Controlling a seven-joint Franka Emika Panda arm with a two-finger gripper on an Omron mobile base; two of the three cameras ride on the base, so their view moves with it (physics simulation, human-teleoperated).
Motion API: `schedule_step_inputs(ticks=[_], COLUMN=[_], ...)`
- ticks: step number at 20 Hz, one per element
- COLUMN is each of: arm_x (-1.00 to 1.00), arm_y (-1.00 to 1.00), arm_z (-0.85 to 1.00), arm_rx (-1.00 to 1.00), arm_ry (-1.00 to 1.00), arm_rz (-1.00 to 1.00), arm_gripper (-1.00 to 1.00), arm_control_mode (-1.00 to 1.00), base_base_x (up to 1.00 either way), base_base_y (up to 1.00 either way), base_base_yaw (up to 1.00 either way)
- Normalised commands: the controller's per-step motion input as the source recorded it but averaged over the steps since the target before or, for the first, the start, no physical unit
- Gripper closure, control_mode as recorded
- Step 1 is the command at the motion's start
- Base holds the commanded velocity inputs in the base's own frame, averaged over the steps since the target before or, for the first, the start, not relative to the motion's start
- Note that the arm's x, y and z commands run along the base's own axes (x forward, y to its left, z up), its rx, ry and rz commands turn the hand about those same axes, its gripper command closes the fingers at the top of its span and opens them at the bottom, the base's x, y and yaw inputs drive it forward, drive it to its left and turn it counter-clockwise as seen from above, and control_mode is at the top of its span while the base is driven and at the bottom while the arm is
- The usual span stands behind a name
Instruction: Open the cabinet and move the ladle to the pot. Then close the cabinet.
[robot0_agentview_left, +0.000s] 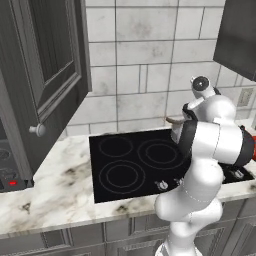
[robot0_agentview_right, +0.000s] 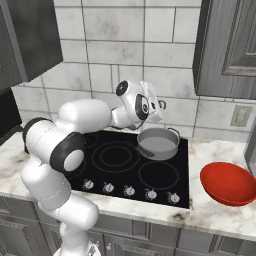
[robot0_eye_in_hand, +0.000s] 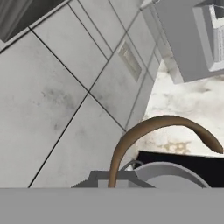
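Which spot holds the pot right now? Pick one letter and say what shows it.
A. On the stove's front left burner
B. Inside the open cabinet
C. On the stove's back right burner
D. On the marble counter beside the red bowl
C: in the right base view the pot sits on the black stove at its back right ring, apart from the red bowl on the counter.

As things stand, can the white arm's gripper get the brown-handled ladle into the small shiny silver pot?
Probably yes. The gripper hangs just above and behind the pot on the black cooktop, shut on the ladle, and nothing stands between them.
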Motion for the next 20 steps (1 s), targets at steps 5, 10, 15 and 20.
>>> schedule_step_inputs(ticks=[5,10,15,20], arm_x=[0.23,0.21,0.25,0.32], arm_y=[-0.33,-0.36,-0.14,0.00], arm_z=[-0.17,-0.20,-0.26,-0.19], arm_rx=[-0.07,-0.07,-0.08,-0.05], arm_ry=[0.00,0.00,0.00,0.11], arm_rz=[0.02,0.02,0.01,0.00], arm_gripper=[1.00,1.00,1.00,1.00], arm_control_mode=[-1.00,-1.00,-1.00,-1.00], base_base_x=[0.00,0.00,0.00,0.00], base_base_y=[0.00,0.00,0.00,0.00], base_base_yaw=[0.00,0.00,0.00,0.00])
